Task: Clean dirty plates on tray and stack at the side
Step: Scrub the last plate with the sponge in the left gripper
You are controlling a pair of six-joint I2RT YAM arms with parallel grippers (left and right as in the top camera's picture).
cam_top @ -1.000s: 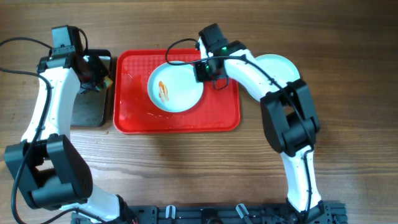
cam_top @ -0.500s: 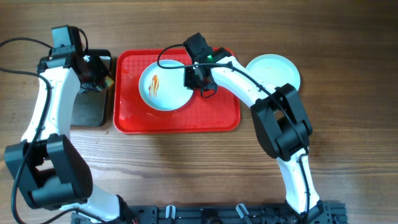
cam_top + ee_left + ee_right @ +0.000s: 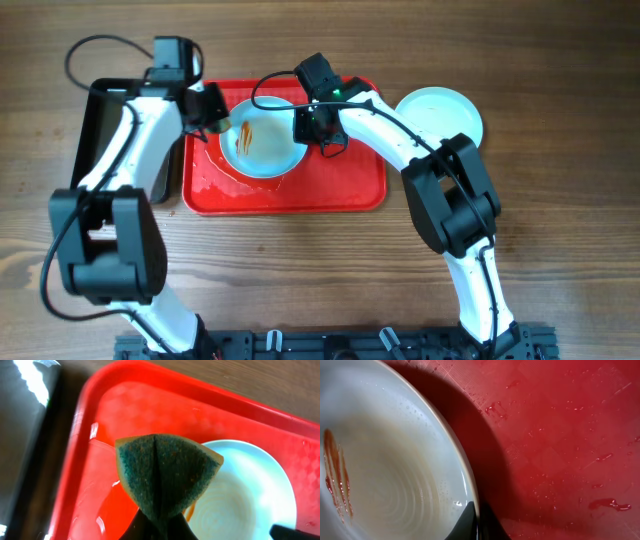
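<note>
A pale plate [image 3: 262, 143] with an orange-red smear [image 3: 246, 135] is tilted over the left half of the red tray [image 3: 340, 185]. My right gripper [image 3: 305, 125] is shut on its right rim; the wrist view shows the rim [image 3: 470, 480] pinched between the fingers and the smear [image 3: 335, 475] at the left. My left gripper [image 3: 222, 122] is shut on a folded green sponge [image 3: 165, 472] and holds it just above the plate's left edge [image 3: 250, 490]. A clean plate [image 3: 440, 112] lies on the table right of the tray.
A black metal pan [image 3: 100, 120] sits left of the tray, partly under my left arm; its edge shows in the left wrist view [image 3: 25, 435]. Water drops and red sauce spots [image 3: 605, 505] lie on the tray surface.
My left arm has swung right from over the black pan to the plate's left edge, carrying the sponge. My right gripper dragged the plate left across the tray, then held still.
</note>
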